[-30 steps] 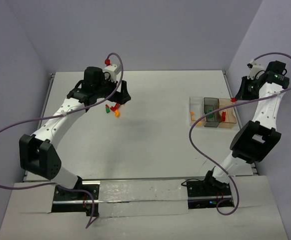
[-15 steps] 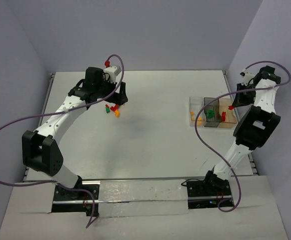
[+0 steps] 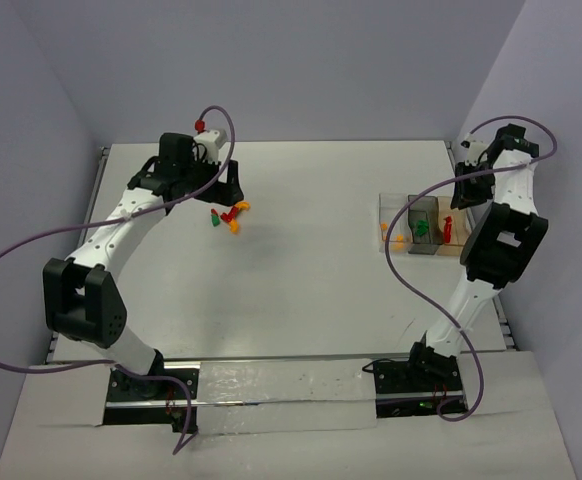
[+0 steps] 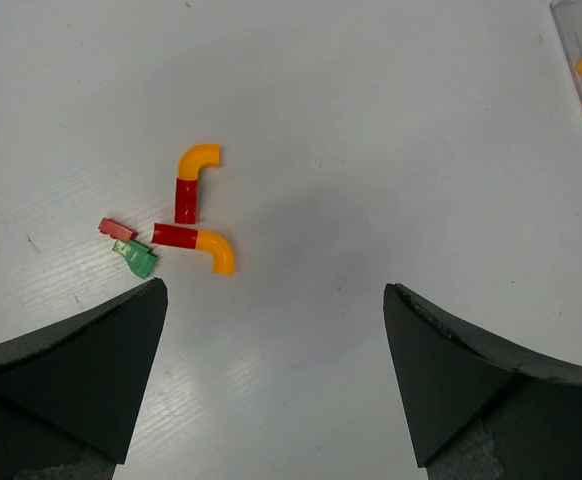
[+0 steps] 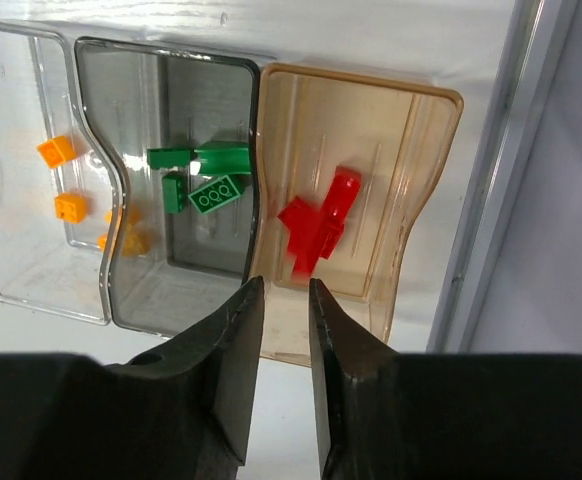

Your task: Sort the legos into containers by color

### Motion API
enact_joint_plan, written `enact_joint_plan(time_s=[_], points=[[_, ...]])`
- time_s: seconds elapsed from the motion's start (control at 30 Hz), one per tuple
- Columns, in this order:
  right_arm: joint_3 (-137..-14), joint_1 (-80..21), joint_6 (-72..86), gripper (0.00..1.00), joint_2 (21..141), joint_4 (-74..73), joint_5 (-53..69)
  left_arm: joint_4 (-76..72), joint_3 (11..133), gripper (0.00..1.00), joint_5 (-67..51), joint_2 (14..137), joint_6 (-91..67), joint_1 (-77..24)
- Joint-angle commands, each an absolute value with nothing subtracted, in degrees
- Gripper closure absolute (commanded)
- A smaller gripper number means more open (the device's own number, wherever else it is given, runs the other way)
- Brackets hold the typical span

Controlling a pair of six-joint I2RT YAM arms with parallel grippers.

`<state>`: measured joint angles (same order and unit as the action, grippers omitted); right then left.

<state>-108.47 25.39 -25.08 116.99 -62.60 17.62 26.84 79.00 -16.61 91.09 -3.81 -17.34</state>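
Hovering above the tan bin (image 5: 416, 180), the right gripper (image 5: 285, 290) has its fingers slightly parted and empty; red legos (image 5: 321, 220) lie inside, just past the tips. The left gripper (image 4: 273, 295) gapes wide, loose legos (image 4: 193, 215) lying ahead of it.

**Containers and legos, counted.** Three containers (image 5: 403, 150) stand in a row across the upper right wrist view: clear, grey and tan.
- **Clear:** at least three orange legos (image 5: 56, 150).
- **Grey:** about four green legos (image 5: 216, 195).
- **Tan:** one red cluster (image 5: 321, 225), too blurred to count.

Loose, left of centre in the left wrist view: two red-and-orange curved pieces (image 4: 187, 195), one small red brick (image 4: 117, 228), one green brick (image 4: 136, 258).
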Motion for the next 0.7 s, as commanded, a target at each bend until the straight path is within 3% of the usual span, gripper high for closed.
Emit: enact_joint_plan(time_s=[0.0,0.33,0.5,0.67], points=[[-112.23,25.05,-24.35,0.66,117.95,-61.7,15.41,28.29,78.93,0.01,-18.1,90.62,-3.52,-15.77],[-111.07,23.74,-24.43,0.62,114.21,-63.63,20.17,29.24,75.54,0.02,-19.39,89.76,-2.61,-11.79],[-105.07,17.74,-23.64,0.5,106.47,-62.08,24.75,28.76,71.35,0.07,-14.99,90.35,0.09,-9.65],[-101.55,11.38,-20.05,0.29,102.23,-60.5,27.89,24.84,67.94,0.14,-14.18,91.59,6.18,-8.42]])
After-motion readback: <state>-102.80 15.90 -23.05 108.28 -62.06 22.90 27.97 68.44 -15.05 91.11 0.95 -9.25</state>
